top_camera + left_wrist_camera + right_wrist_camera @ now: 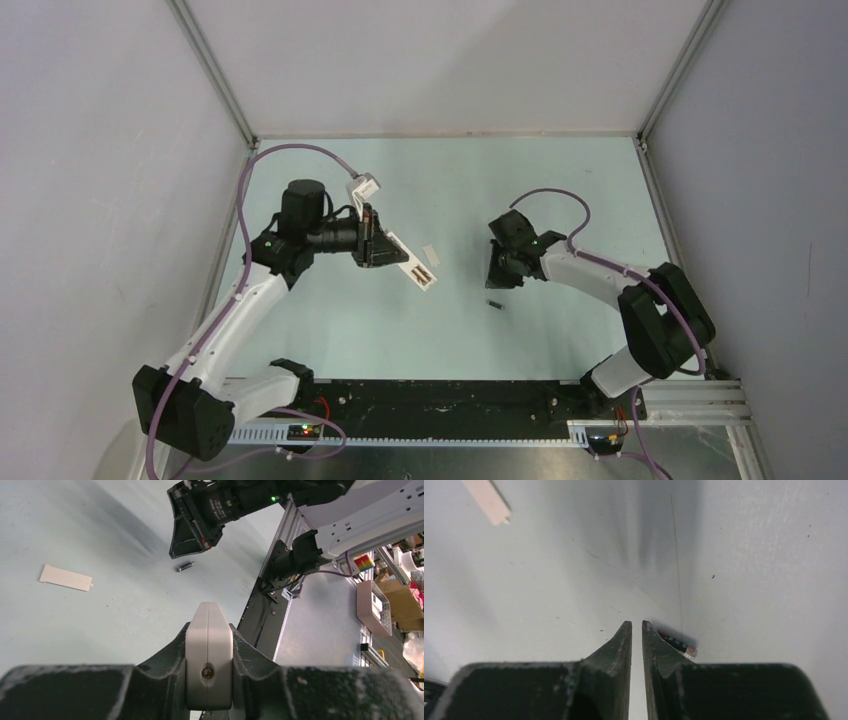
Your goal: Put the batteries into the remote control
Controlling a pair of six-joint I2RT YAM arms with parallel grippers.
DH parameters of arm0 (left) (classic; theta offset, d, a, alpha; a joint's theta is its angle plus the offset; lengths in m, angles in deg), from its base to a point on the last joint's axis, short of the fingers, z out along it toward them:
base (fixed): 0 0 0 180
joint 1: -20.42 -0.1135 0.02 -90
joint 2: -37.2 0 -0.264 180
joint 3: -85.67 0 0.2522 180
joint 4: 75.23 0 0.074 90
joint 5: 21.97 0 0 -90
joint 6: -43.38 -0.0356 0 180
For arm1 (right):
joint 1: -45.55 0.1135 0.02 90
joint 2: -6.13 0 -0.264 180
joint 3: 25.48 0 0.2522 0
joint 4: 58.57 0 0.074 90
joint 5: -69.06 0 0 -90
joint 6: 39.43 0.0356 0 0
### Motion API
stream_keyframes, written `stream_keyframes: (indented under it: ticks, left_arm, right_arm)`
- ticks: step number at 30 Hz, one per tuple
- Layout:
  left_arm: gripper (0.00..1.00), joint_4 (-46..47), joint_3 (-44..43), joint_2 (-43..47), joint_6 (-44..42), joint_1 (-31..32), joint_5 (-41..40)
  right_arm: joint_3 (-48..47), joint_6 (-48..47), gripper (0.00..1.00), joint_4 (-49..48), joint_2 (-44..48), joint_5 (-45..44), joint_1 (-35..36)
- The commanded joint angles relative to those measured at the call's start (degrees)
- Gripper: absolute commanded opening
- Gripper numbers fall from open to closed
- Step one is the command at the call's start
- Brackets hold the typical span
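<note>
Left gripper (376, 246) clamped on the remote control (209, 660), right gripper (636, 626) barely parted and empty, one battery (680, 645) mid-tabletop (330, 330) just beside it

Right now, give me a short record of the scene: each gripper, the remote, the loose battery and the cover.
left gripper: shut on the remote control, holding it by one end
right gripper: jaws barely parted, nothing between them, low over the table
battery: one in view, lying on the table just beside the right gripper, not held
cover piece: flat on the table, apart from the remote control
second battery: cannot tell
</note>
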Motion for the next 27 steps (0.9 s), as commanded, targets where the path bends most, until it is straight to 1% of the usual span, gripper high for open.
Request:
stream_keyframes:
  ticks: [1, 3, 4, 5, 6, 7, 8, 9, 10, 12, 17, 22, 27]
  left_arm:
    - [0.00, 1.55, -2.84, 0.18, -0.27, -0.24, -2.07]
    - [0.00, 1.63, -2.67, 0.23, 0.09, -0.22, -3.62]
    - [0.00, 1.59, -2.65, 0.09, 0.23, -0.24, -4.49]
    - [0.00, 1.57, -2.64, 0.04, 0.64, -0.25, -5.10]
    - [0.00, 1.58, -2.64, -0.15, 0.82, -0.26, -5.78]
    - [0.00, 1.57, -2.57, -0.21, 1.05, -0.21, -6.01]
    - [0.00, 1.58, -2.51, -0.37, 1.20, -0.24, -6.21]
    - [0.00, 1.58, -2.41, -0.41, 1.41, -0.23, -6.15]
    - [0.00, 1.57, -2.30, -0.55, 1.55, -0.20, -6.06]
    - [0.00, 1.61, -2.00, -0.67, 1.60, -0.25, -5.94]
    - [0.00, 1.69, -0.87, -0.70, 1.48, -0.21, -5.22]
    - [0.00, 1.72, -0.68, -0.94, 1.34, -0.26, -5.21]
    - [0.00, 1.68, -1.03, -1.65, 1.42, -0.23, -4.82]
  right_arm:
    - [-0.20, 11.72, 0.19, 0.51, 3.83, -3.83, 1.23]
    - [0.83, 16.63, 0.22, 0.55, 4.59, -3.57, 1.16]
    - [1.65, 20.29, 0.26, 0.66, 4.93, -3.14, 1.02]
    - [2.07, 22.10, 0.28, 1.13, 5.80, -2.94, 0.89]
    - [2.92, 26.10, 0.32, 1.26, 6.29, -2.43, 0.66]
    - [3.50, 28.00, 0.33, 1.35, 7.29, -2.01, 0.49]
    - [4.91, 32.34, 0.37, 1.19, 7.77, -1.28, -0.03]
    - [5.68, 34.41, 0.41, 0.48, 8.71, 0.66, -0.34]
    - [7.30, 38.62, 0.42, 0.09, 9.06, 1.34, -1.03]
    - [9.32, 43.72, 0.44, -1.09, 9.86, 2.72, -2.09]
    - [11.38, 51.22, 0.53, -1.35, 10.35, 4.55, -4.26]
    - [12.52, 56.97, 0.56, -2.60, 9.66, 5.80, -5.48]
    - [13.97, 62.67, 0.55, -4.69, 7.15, 9.51, -6.01]
